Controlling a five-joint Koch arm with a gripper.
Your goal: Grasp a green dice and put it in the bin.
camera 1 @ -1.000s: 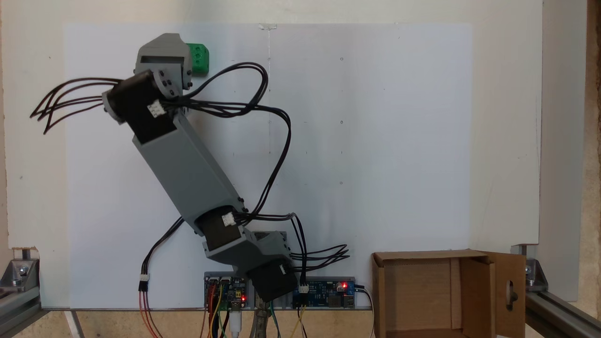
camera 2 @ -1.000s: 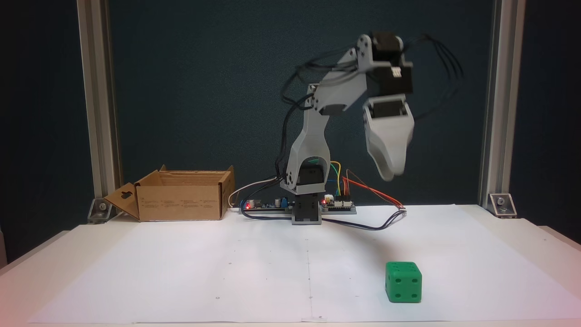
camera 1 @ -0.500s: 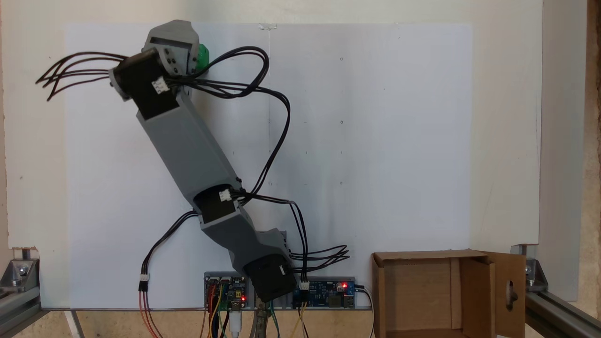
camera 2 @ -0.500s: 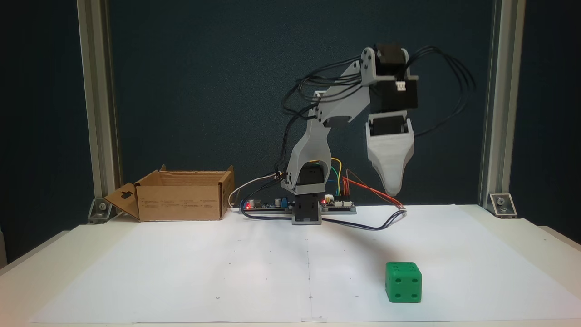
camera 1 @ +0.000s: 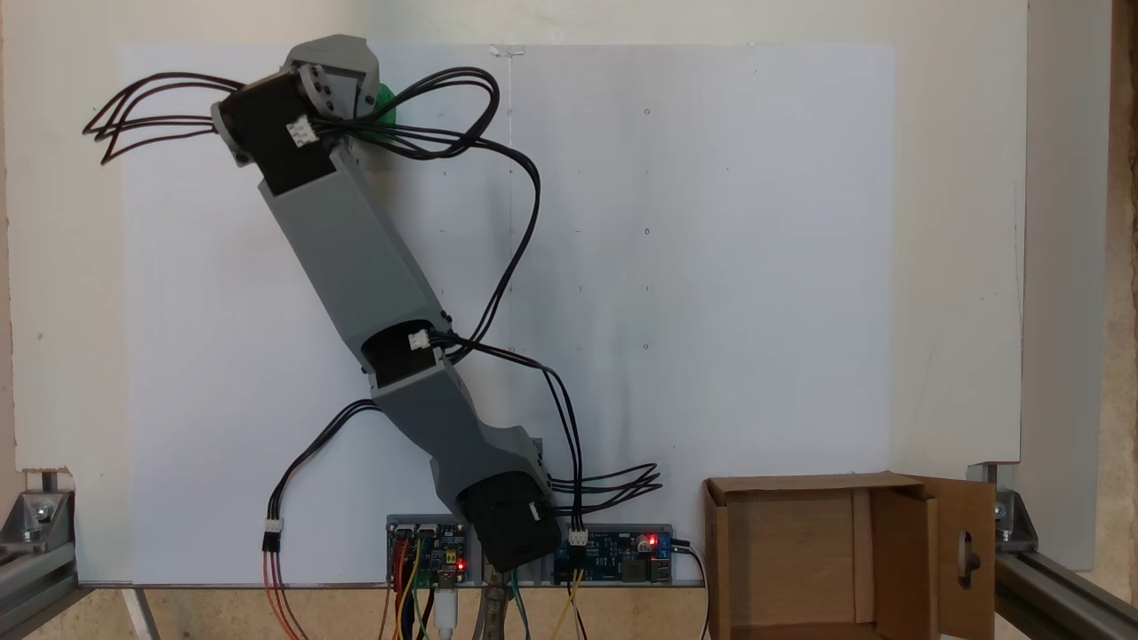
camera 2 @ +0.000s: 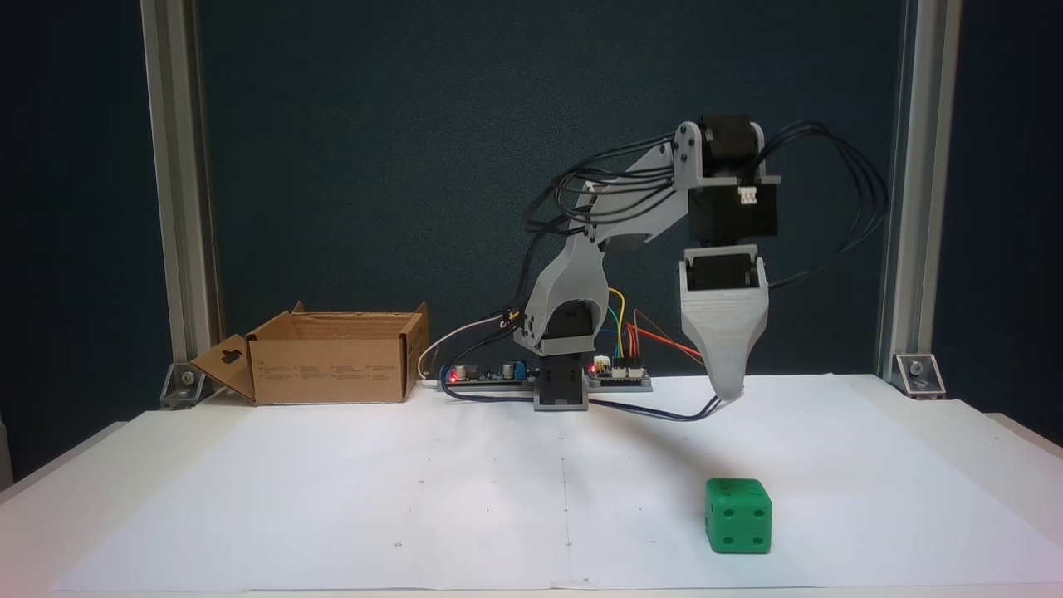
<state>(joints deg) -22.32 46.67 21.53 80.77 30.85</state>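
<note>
A: Sitting flat on the white paper sheet (camera 2: 332, 482) is the green dice (camera 2: 738, 515), a small glossy plastic cube with rounded corners and round sunken pips; 4 pips face the camera in a fixed view.

B: And from above?

A: In a fixed view looking down, just a sliver of the green dice (camera 1: 386, 98) peeks out beside the grey wrist housing, which covers the rest.

B: What of the gripper?

A: The gripper (camera 2: 725, 390) is matte grey printed plastic, tapering to a narrow point that aims straight down. It hangs in the air, higher than the cube and apart from it, touching nothing.

B: Parted or clenched?

A: I cannot tell. The 2 jaws line up 1 behind the other, so a single tip shows.

B: And the bin?

A: The bin (camera 2: 332, 357) is brown corrugated cardboard, open at the top, with flaps folded out; 1 flap has a slot-shaped cutout. It stands at the back of the table (camera 2: 980, 432), well apart from the cube, on the far side of the arm's base.
</note>
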